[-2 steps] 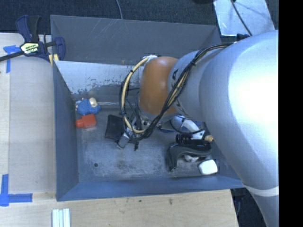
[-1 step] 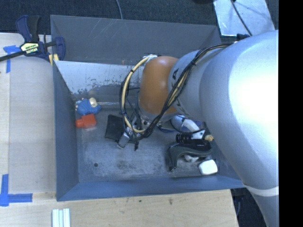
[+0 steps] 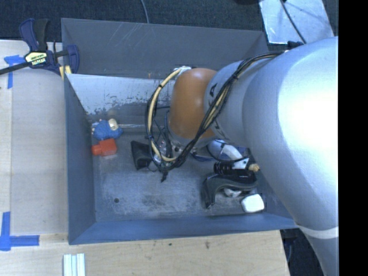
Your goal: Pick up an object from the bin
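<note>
Hovering the pincer (image 3: 154, 158) low at the middle of the bin (image 3: 132, 203), just beside what seems a black piece (image 3: 140, 154), handy for grasping; being masked by cables (image 3: 154, 114), so width impossible to tell.

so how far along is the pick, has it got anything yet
Done: nothing looks picked. The blue toy and red block lie at the left of the bin, the black thing and white piece at lower right. In hand: the gripper is low mid-bin, right of the red block. Left: grasp and lift; whether it grips anything is unclear.
</note>
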Robot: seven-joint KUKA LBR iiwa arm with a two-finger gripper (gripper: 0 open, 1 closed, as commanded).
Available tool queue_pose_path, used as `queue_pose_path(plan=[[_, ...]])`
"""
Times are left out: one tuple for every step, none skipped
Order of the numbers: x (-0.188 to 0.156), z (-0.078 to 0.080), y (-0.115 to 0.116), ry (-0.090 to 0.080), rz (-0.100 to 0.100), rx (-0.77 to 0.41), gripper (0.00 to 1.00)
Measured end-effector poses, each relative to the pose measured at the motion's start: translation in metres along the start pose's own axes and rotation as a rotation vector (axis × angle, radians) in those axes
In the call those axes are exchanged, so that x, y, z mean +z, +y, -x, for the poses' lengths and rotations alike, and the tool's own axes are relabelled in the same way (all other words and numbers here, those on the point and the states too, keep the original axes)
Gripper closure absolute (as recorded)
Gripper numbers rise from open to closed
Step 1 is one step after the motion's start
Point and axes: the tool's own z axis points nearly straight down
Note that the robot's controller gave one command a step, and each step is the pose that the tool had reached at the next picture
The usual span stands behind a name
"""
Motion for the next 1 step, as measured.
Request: queue_pose_path(plan=[[-0.1222,0.0029,0.0015,-0.003,0.004,-0.002,1.00]])
